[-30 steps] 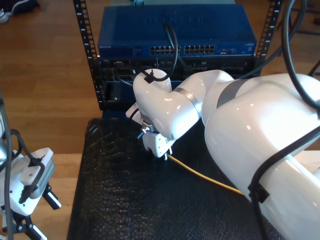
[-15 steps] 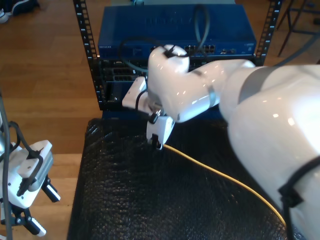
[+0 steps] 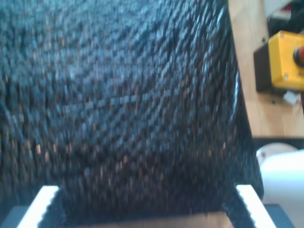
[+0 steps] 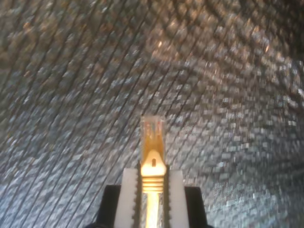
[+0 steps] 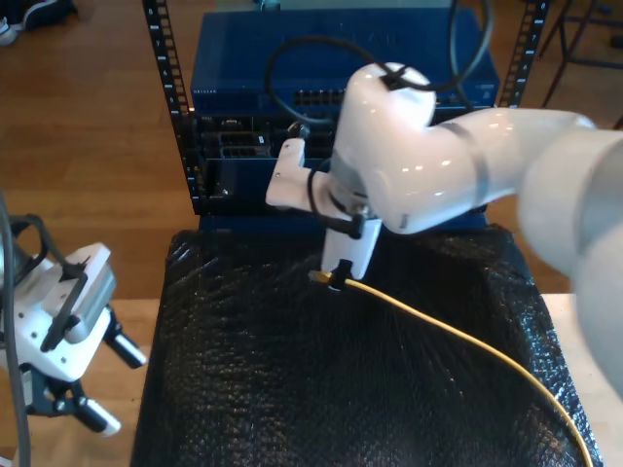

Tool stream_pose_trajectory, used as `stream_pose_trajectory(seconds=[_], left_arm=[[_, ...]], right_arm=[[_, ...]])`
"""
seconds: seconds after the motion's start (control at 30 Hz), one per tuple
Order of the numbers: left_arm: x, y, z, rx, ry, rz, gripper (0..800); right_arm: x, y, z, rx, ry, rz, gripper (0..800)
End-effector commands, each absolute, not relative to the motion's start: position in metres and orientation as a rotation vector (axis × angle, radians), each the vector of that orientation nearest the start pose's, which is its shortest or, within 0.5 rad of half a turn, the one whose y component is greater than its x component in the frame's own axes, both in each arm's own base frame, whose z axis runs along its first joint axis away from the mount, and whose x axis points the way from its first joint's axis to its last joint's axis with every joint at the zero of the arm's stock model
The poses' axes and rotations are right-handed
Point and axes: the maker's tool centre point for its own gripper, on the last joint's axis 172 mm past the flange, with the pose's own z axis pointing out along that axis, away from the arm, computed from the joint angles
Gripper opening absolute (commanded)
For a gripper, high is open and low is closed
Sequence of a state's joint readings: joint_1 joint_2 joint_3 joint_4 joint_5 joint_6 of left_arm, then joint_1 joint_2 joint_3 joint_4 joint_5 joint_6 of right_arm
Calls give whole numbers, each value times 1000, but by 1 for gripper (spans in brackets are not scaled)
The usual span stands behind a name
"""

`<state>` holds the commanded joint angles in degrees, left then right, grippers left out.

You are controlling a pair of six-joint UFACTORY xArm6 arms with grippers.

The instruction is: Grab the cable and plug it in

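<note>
Pinching cable [image 4: 153, 166] boot, my second gripper [image 4: 152, 190] jaws; plug tip protruding beyond

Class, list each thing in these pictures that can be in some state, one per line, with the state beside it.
Cable: lifted at the plug end, the rest trailing across the black mat.
Plug: free, not in any port, sticking out past the fingers.
My second end effector: shut on the cable's boot.
My first end effector: open, holding nothing.
Blue switch: front ports partly hidden by the arm.
</note>
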<state>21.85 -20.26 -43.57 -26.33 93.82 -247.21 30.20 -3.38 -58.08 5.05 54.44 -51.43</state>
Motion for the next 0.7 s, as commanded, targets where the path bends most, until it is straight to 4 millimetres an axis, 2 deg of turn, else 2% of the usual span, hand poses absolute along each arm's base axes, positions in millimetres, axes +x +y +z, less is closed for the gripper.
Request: stream_pose_trajectory(seconds=[0.13, 0.27, 0.5, 0.7], left_arm=[[268, -44, 234, 1793, -1652, 314, 800], [272, -58, 240, 1786, -1636, 319, 800], [290, -91, 264, 1763, -1591, 409, 800], [299, -115, 280, 1729, -1575, 457, 800]], right_arm=[[390, 250, 219, -2343, -1972, -226, 7], [378, 238, 239, -2348, -1959, -252, 7], [369, 225, 270, -2356, -1945, -300, 7], [366, 222, 284, -2356, -1944, -331, 6]])
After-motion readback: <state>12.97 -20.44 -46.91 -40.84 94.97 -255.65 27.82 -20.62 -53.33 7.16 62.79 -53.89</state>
